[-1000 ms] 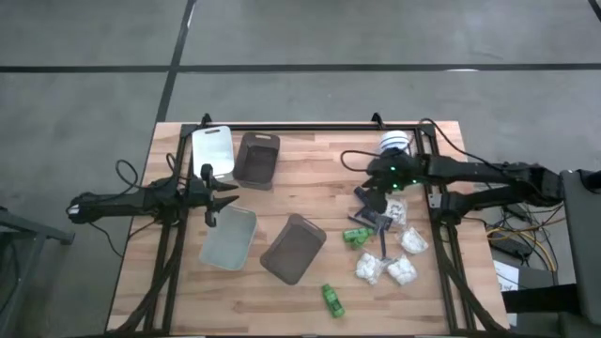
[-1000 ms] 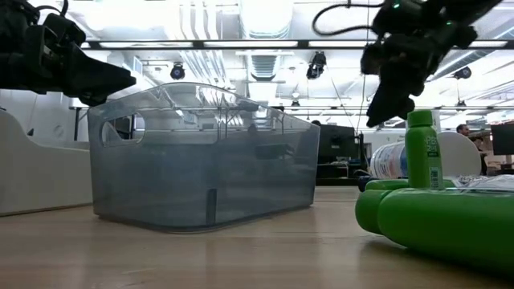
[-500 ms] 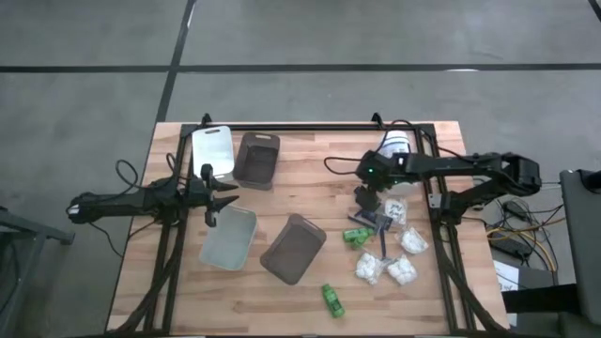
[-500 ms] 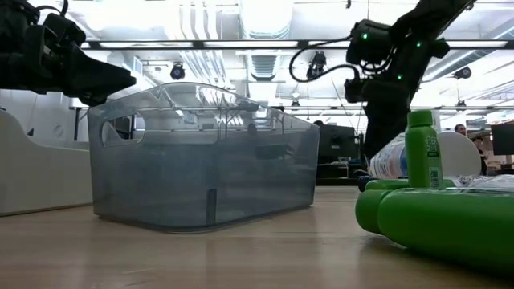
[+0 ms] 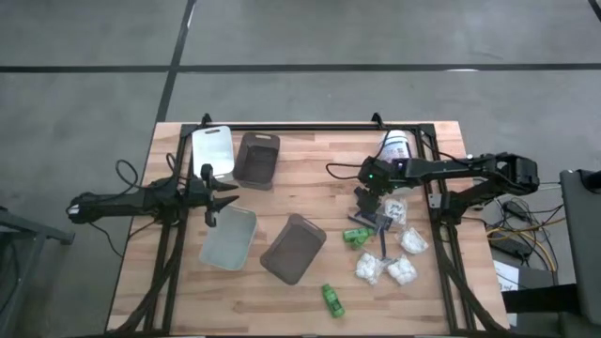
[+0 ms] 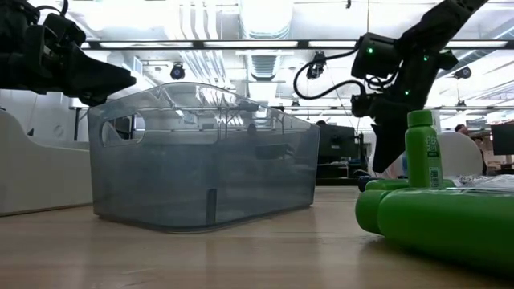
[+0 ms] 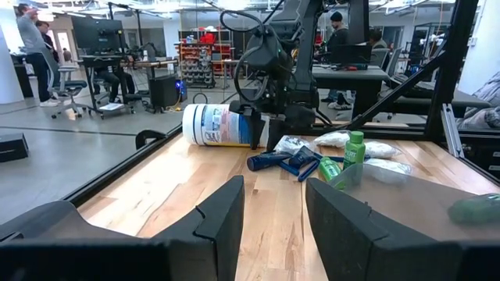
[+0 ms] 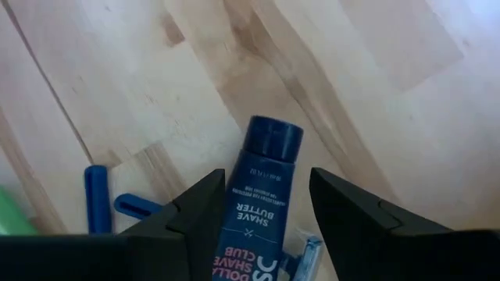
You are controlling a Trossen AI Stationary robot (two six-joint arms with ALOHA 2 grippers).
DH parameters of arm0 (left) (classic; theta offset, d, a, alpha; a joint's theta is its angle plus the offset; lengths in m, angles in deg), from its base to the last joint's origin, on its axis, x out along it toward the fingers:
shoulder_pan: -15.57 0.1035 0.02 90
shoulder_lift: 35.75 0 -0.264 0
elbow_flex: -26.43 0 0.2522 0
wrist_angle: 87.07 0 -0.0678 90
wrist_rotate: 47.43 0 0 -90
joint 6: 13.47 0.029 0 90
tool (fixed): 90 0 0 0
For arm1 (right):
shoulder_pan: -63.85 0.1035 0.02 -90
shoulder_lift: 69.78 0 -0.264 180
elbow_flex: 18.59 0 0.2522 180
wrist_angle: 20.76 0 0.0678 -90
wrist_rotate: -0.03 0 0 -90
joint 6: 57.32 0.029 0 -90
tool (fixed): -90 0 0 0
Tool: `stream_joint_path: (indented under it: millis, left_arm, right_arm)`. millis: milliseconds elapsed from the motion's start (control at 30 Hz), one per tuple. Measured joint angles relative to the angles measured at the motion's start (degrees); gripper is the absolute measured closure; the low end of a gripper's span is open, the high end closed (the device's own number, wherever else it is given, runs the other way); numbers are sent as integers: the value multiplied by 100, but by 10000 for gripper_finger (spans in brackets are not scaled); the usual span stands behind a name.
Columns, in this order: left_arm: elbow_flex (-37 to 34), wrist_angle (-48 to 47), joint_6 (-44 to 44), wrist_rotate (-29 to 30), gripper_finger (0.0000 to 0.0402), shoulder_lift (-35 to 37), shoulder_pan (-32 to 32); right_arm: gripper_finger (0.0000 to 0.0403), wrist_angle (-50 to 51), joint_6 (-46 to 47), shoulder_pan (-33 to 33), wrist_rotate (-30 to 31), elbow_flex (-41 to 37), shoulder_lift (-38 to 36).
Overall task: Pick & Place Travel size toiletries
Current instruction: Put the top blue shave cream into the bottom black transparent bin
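My right gripper (image 5: 368, 196) is open and low over the heap of toiletries on the table's right side. In the right wrist view (image 8: 267, 179) its fingers stand on either side of a dark blue tube (image 8: 264, 207) lying flat on the wood; I see no touch. Around the tube lie slim blue sticks (image 5: 384, 228), green bottles (image 5: 357, 237) and white packets (image 5: 385, 269). One green bottle (image 5: 332, 300) lies alone near the front edge. My left gripper (image 5: 214, 197) waits open at the table's left, above the grey tray (image 5: 228, 238).
A white tub with a blue label (image 5: 396, 145) lies on its side just beyond the heap. A white tray (image 5: 213, 148) and a brown tray (image 5: 257, 158) sit at the far left, another brown tray (image 5: 294, 248) mid-table. Bare wood shows between the trays and the heap.
My right gripper has come down from well above the table to just over the heap and shifted slightly toward the table's left, ending astride the dark blue tube. The toiletries have stayed where they were.
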Motion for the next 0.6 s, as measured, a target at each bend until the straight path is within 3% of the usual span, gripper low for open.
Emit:
stream_joint_path:
  millis: [267, 600]
  left_arm:
    - [0, 0, 0, 1, 257, 0, -2]
    - [0, 0, -2, -1, 257, -2, 1]
  right_arm:
    - [234, -116, 121, 2, -27, -117, 57]
    - [211, -289, 36, 9, -23, -136, 706]
